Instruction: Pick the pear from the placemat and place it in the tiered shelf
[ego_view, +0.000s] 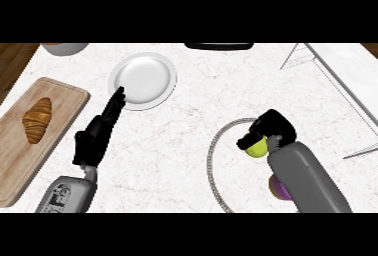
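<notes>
- Left hand (94, 140): relaxed and idle, fingers straight, pointing at the plate (148, 75) just beyond its tips; cutting board (63, 97) with croissant (37, 120) to its left.
- Right hand (267, 127): clenched round the pear (256, 147) over the placemat (212, 155), palm down, seemingly for a top grasp.
- Tiered shelf (336, 80): beyond and right of that hand, well apart; presumably the next stop.

Stone, wood, glaze
Veined matt counter (184, 125); grained wooden board (22, 165); glossy white plate (145, 79); smooth, slightly shiny pear (256, 147).
</notes>
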